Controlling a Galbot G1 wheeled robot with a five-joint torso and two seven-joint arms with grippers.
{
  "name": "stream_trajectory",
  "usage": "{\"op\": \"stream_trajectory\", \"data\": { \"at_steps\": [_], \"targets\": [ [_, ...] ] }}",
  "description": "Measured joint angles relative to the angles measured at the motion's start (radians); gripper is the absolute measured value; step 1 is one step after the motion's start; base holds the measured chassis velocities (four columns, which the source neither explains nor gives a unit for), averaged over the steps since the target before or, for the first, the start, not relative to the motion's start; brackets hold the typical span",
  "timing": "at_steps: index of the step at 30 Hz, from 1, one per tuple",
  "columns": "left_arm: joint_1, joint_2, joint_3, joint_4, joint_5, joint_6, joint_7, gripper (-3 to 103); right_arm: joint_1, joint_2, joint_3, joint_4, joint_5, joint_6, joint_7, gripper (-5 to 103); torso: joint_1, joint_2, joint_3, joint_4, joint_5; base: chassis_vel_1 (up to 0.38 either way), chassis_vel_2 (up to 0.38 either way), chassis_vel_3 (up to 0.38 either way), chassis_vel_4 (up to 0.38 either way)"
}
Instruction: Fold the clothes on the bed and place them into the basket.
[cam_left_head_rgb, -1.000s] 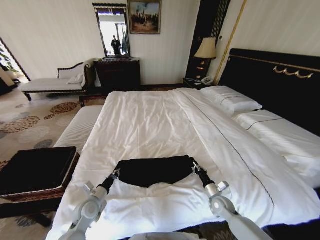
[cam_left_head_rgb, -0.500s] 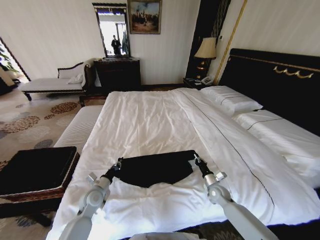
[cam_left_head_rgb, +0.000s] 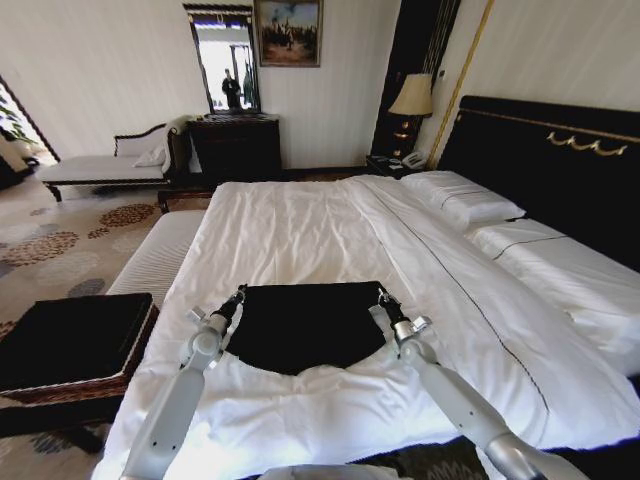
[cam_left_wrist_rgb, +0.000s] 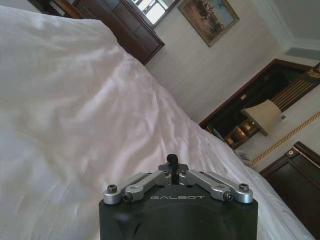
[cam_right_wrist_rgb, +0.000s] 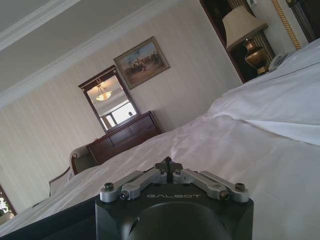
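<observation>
Both hands are out over the near part of the bed (cam_left_head_rgb: 300, 230), each closed on a far corner of the black T-shirt (cam_left_head_rgb: 300, 325). Seen from the head camera, the left hand (cam_left_head_rgb: 238, 294) pinches the shirt's far left corner and the right hand (cam_left_head_rgb: 381, 295) pinches its far right corner, so the far edge runs nearly straight between them. From that edge the shirt spreads back toward the robot across the white duvet, between the two arms, and ends in a curved near edge. No lettering shows on the side that faces up.

In the left wrist view the left hand (cam_left_wrist_rgb: 172, 159) has its fingers drawn together to a dark tip above the duvet. In the right wrist view the right hand (cam_right_wrist_rgb: 168, 163) looks the same way — fingers met at a point — with black cloth showing beside its housing.

On a low dark bench to the robot's left of the bed stands the basket (cam_left_head_rgb: 120, 355), brown wicker with a black lining, well apart from the shirt. White pillows (cam_left_head_rgb: 465, 200) lie at the black headboard (cam_left_head_rgb: 560, 165).
</observation>
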Motion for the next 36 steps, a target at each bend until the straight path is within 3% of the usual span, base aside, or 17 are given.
{"op": "stream_trajectory", "data": {
  "at_steps": [5, 14, 18, 27, 36],
  "targets": [
    [0.013, -0.010, 0.006, 0.005, 0.011, -0.006, 0.009, 1, 0.023, 0.018, -0.011, -0.025, -0.007, 0.008, -0.012, 0, 0.000, 0.000, 0.000, 0.0000, 0.0002, 0.000, 0.000, 0.000, 0.000],
    [0.198, 0.031, -0.040, -0.146, 0.014, -0.017, 0.033, 1, -0.178, -0.103, 0.022, 0.218, -0.006, 0.033, -0.008, 0, -0.001, 0.000, 0.000, -0.0003, 0.0002, 0.000, 0.000, 0.000, 0.000],
    [0.278, 0.029, -0.064, -0.190, 0.027, -0.026, 0.040, 1, -0.249, -0.120, 0.046, 0.275, -0.014, 0.049, -0.008, 0, -0.001, 0.000, 0.000, -0.0003, 0.0002, 0.000, 0.000, 0.000, 0.000],
    [0.440, -0.011, -0.083, -0.240, 0.124, -0.050, 0.058, 1, -0.359, -0.125, 0.069, 0.315, -0.046, 0.075, -0.008, 0, -0.001, 0.000, 0.000, -0.0001, 0.0001, 0.000, 0.000, 0.000, 0.000],
    [0.453, -0.038, -0.072, -0.253, 0.163, -0.054, 0.048, 1, -0.401, -0.106, 0.071, 0.294, -0.093, 0.089, 0.014, 0, 0.000, 0.000, 0.000, 0.0000, 0.0002, 0.000, 0.000, 0.000, 0.000]
  ]
}}
